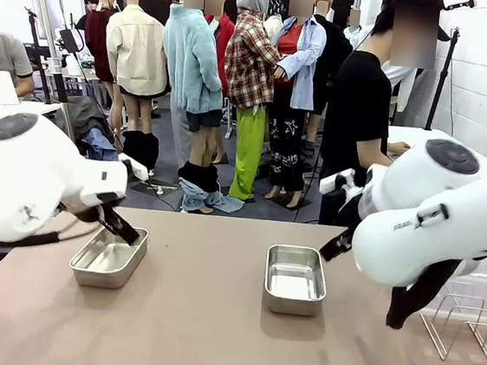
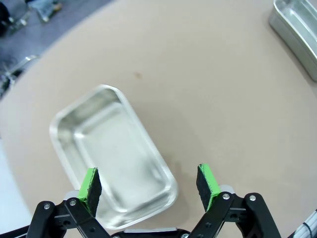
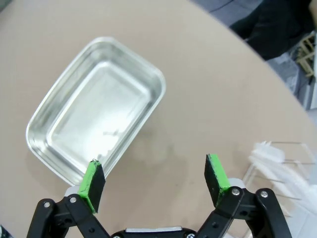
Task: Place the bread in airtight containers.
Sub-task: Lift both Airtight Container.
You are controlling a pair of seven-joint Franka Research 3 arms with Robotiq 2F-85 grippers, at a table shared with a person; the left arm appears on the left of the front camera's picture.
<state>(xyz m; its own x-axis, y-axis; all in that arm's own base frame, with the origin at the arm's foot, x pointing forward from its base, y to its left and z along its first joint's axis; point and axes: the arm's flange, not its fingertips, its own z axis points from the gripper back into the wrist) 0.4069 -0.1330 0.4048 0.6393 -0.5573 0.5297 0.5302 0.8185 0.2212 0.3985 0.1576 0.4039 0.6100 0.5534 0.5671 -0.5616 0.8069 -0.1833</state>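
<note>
Two lidless, empty stainless-steel airtight containers stand on the tan table [image 1: 203, 318], the left container [image 1: 108, 260] and the right container [image 1: 294, 278]. My left gripper [image 2: 148, 186] hovers open above the near end of the left container [image 2: 111, 153], with nothing between its green pads. The right container [image 2: 297, 29] lies beyond at the upper right. Over the table beside the right container [image 3: 96, 129], my right gripper [image 3: 156, 181] also hangs open and empty. Both white arms lean in from the sides in the front view. The bread is out of view.
A wire rack [image 1: 463, 332] stands at the table's right edge, also seen as the rack [image 3: 277, 163] close to my right gripper. A person in black [image 1: 359, 116] stands at the far right side of the table. The table's far edge drops to the floor.
</note>
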